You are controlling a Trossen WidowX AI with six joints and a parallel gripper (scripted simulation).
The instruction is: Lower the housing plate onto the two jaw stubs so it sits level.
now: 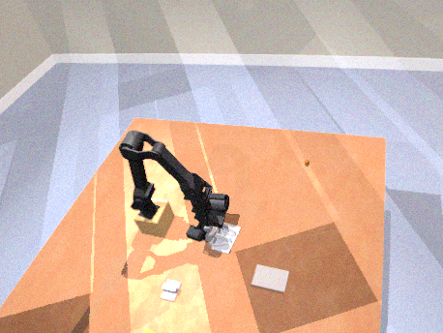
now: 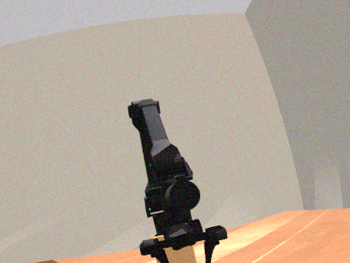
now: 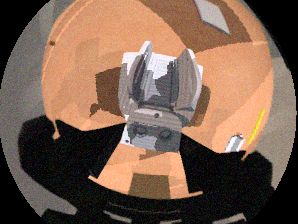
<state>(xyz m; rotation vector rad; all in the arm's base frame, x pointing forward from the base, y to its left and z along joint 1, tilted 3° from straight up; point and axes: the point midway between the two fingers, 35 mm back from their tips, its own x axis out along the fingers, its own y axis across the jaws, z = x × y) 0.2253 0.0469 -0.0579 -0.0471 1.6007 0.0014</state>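
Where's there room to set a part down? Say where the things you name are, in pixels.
Room: between the flat grey slab (image 1: 270, 279) (image 3: 212, 16) and the small orange object (image 1: 307, 163); also between slab and small white piece (image 1: 170, 289) (image 3: 234, 143). Crowded: around the gripper (image 1: 205, 232) and jaw assembly (image 1: 228, 238) (image 3: 189, 82).

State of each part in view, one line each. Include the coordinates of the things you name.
hand (image 1: 208, 231) (image 2: 185, 256) (image 3: 152, 131): shut on the housing plate
housing plate (image 1: 209, 236) (image 3: 152, 134): held, not released; seating can't be confirmed
two jaws: standing apart over the white base
white base (image 1: 232, 239) (image 3: 127, 59): flat on table
grey panel (image 1: 271, 279) (image 3: 212, 15): lying flat, separate
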